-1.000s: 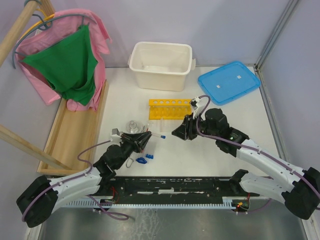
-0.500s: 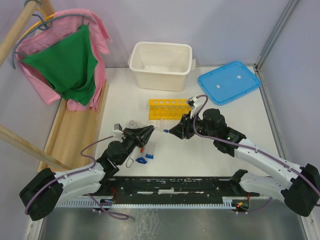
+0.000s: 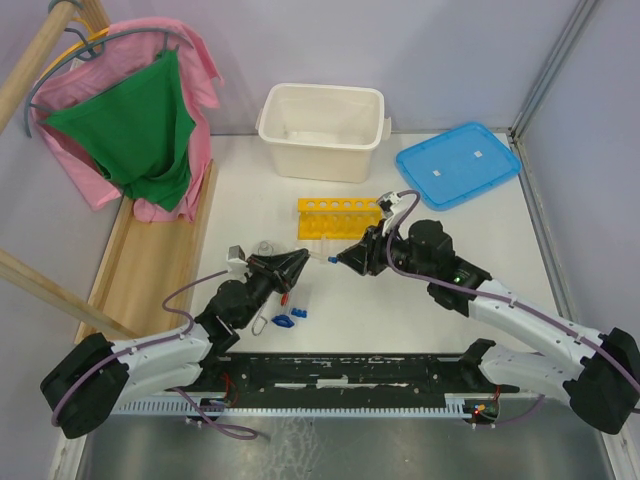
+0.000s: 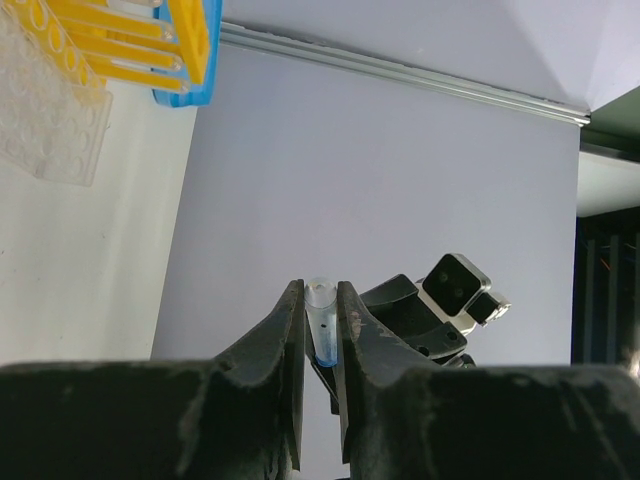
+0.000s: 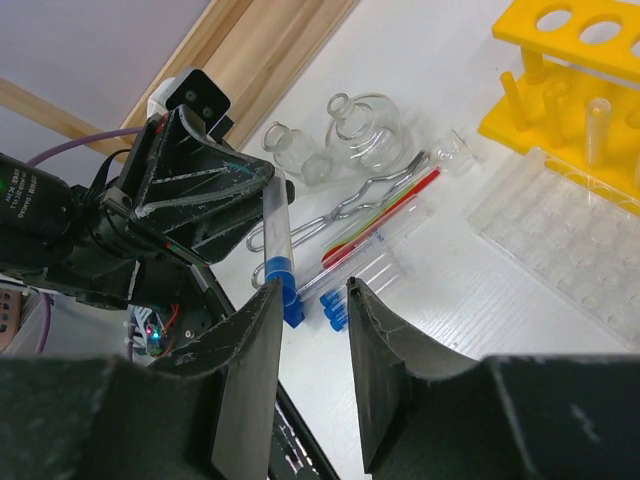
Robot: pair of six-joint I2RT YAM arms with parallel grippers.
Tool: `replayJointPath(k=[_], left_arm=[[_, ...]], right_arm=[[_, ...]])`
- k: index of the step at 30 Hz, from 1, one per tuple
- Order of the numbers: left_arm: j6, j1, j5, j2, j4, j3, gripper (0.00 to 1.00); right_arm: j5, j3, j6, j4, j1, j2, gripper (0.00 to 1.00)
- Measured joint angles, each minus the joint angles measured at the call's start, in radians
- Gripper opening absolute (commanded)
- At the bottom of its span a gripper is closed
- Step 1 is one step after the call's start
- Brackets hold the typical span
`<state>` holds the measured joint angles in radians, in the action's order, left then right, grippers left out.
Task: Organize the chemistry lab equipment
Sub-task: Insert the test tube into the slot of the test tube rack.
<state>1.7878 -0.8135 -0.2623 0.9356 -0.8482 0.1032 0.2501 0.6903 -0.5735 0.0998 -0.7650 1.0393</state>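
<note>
My left gripper (image 3: 303, 257) (image 4: 319, 287) is shut on a clear tube with a blue cap (image 4: 322, 320) (image 5: 277, 240), held above the table. The capped end points at my right gripper (image 3: 343, 260) (image 5: 313, 285), which is open. The cap sits just at the tip of its left finger (image 5: 262, 330), not between the jaws. The yellow test-tube rack (image 3: 340, 215) (image 5: 580, 60) stands behind. On the table under the grippers lie two glass flasks (image 5: 365, 130), metal tongs (image 5: 340, 215), a thin red rod (image 5: 390, 210) and more blue-capped tubes (image 5: 335, 315).
A clear plastic well plate (image 5: 570, 240) lies beside the rack. The white tub (image 3: 320, 160) stands at the back and the blue lid (image 3: 458, 165) at the back right. A wooden tray (image 3: 150, 260) and hanging pink and green cloths (image 3: 130, 130) fill the left side.
The left gripper has barely moved the tube. The right gripper has moved left to meet it, with its jaws slightly narrower.
</note>
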Motion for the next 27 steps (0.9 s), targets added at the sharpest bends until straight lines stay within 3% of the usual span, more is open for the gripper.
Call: replayJointPath(k=[27], left_arm=[[0.033, 0.000, -0.051, 0.014, -0.098, -0.018, 0.03]], right_arm=[[0.038, -0.121, -0.085, 0.301, -0.025, -0.001, 0.37]])
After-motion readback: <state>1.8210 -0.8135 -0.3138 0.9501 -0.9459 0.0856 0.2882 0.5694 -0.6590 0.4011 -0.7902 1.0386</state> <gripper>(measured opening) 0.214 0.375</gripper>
